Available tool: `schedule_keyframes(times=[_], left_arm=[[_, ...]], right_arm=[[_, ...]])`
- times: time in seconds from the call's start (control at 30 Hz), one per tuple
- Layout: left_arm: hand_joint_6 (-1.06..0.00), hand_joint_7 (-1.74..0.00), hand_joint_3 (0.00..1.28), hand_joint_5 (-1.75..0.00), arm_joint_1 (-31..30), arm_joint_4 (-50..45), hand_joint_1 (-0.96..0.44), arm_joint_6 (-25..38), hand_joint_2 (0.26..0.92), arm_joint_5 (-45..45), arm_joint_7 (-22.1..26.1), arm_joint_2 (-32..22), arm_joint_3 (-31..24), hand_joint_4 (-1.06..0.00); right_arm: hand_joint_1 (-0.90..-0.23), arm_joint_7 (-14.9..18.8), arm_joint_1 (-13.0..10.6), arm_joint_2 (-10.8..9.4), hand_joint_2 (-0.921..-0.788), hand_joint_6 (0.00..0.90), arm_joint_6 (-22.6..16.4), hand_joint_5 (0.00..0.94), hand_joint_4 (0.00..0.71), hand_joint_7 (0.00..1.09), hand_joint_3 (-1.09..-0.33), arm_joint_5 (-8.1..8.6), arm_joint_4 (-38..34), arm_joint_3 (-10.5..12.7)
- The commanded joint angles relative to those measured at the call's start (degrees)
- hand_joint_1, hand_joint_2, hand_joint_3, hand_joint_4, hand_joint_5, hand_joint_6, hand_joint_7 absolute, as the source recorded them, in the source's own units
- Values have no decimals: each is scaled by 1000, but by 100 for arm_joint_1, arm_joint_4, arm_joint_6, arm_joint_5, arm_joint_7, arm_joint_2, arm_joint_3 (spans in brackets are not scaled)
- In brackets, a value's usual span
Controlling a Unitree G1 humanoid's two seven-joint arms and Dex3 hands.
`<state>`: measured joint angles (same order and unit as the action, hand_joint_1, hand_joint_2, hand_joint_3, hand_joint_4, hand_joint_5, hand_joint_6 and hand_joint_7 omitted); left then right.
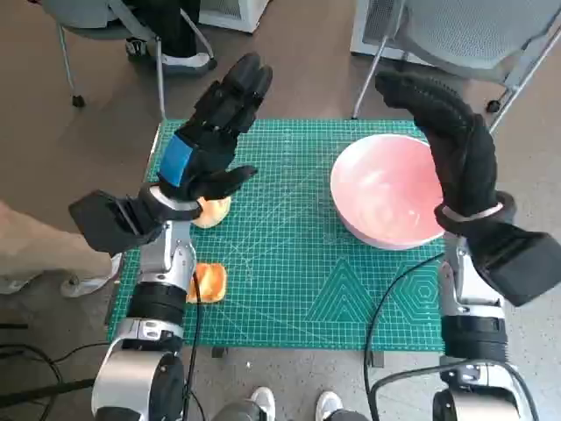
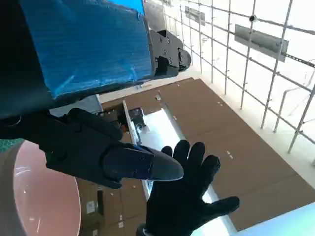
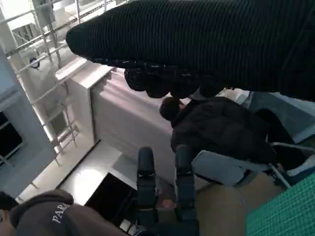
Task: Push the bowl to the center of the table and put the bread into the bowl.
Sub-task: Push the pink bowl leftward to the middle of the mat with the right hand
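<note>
We see both hands raised above the tabletop, which is covered by a green cutting mat. Our left hand, black with blue tape over its back, has its fingers stretched out and apart, the thumb sticking out to the side, and it holds nothing. Our right hand, in the black knitted glove, is likewise spread and holds nothing.

The pink bowl sits on the mat directly under our right hand; the glove covers its far right rim in the head view, but it does not touch the bowl. The bowl lies well off to the right of our left hand, with bare mat between them.

There are two pieces of bread. One lies just below our left hand, partly hidden under the thumb and wrist. The other bread piece lies nearer the body, beside the left forearm, close to the mat's left edge. Both are well apart from the bowl.

In the left wrist view the bowl's pink inside shows beside the black fingers, and the gloved hand appears beyond them, fingers spread.

In the right wrist view a person in a dark jacket sits beyond the glove. Chairs stand past the far edge of the tabletop.
</note>
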<state>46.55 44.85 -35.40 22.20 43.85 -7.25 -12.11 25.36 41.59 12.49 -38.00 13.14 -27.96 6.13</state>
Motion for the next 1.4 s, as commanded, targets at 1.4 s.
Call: schedule_keyframes(times=[1.4], left_arm=[[-175, -3, 179, 0, -126, -110, -691, -15, 921, -76, -134, -19, 45, -15]], right_arm=[[-686, 247, 8, 405, -921, 39, -59, 3, 185, 492, -750, 260, -590, 425]])
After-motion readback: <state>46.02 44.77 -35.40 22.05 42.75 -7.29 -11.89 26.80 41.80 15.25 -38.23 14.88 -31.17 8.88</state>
